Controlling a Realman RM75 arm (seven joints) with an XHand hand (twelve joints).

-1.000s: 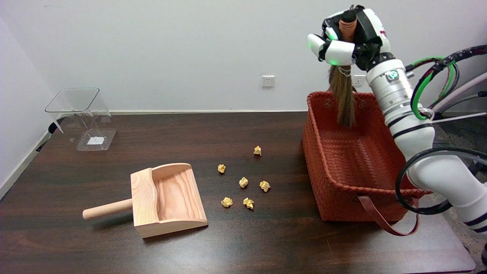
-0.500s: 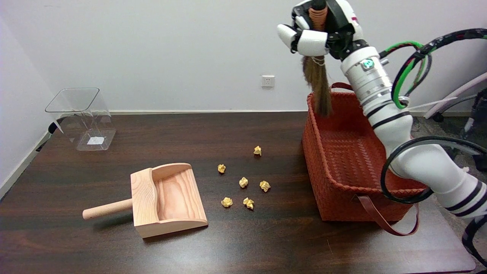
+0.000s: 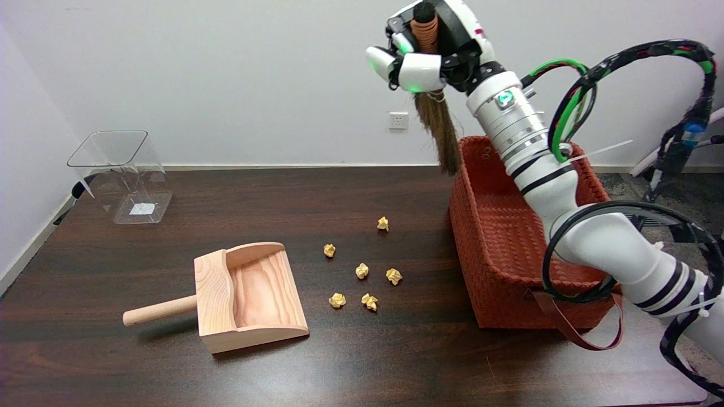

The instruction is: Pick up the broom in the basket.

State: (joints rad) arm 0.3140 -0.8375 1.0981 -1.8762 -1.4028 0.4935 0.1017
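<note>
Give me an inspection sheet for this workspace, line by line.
Surface: dark wooden table, glossy.
Job's things: broom held upright, bristles down, above the left rim of the woven basket.
Clutter: wooden dustpan; six crumpled paper balls between dustpan and basket; clear plastic bin at the far left.
Hands: right hand grips the broom handle.
Cables: black and green cables loop around the right arm.
Surroundings: white wall with socket.
</note>
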